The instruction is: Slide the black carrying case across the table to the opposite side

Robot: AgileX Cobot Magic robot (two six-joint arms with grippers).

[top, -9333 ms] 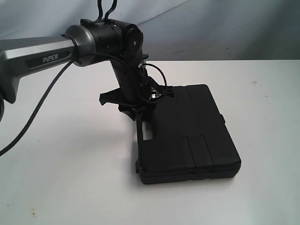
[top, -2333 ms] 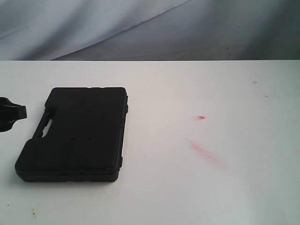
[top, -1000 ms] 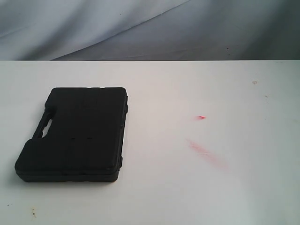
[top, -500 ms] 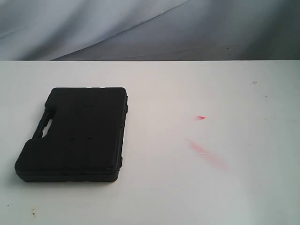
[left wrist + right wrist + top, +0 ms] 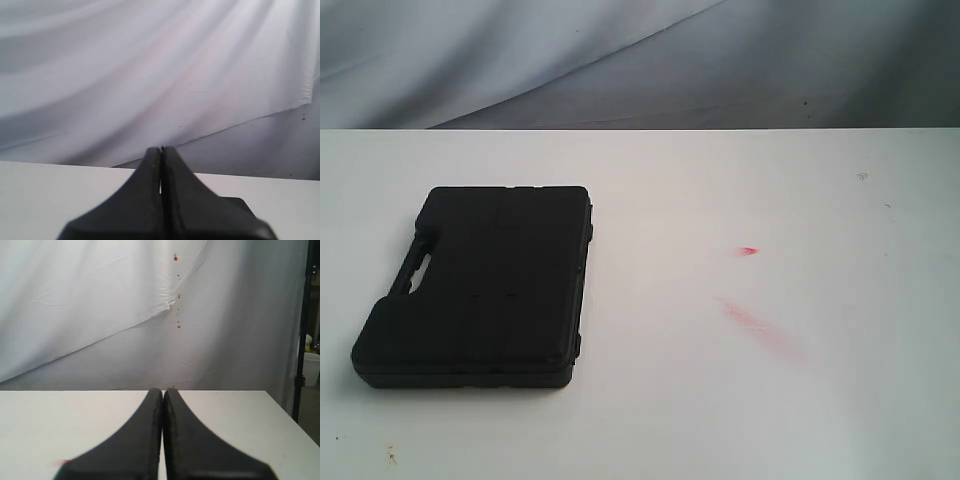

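Lying flat at the left of the table [image 5: 770, 400], seemingly its destination, the case [image 5: 475, 285] is sitting untouched while the left gripper [image 5: 161, 150] and right gripper [image 5: 163, 391] are hanging clear, jaws pressed together, empty.

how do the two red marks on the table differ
The small red mark is a short dash, while the long red mark is a drawn-out streak. The small red mark is bright and crisp; the long red mark is paler and smeared. The small one lies nearly level in the exterior view; the long one slants. Both are red, on the white table, right of the case.
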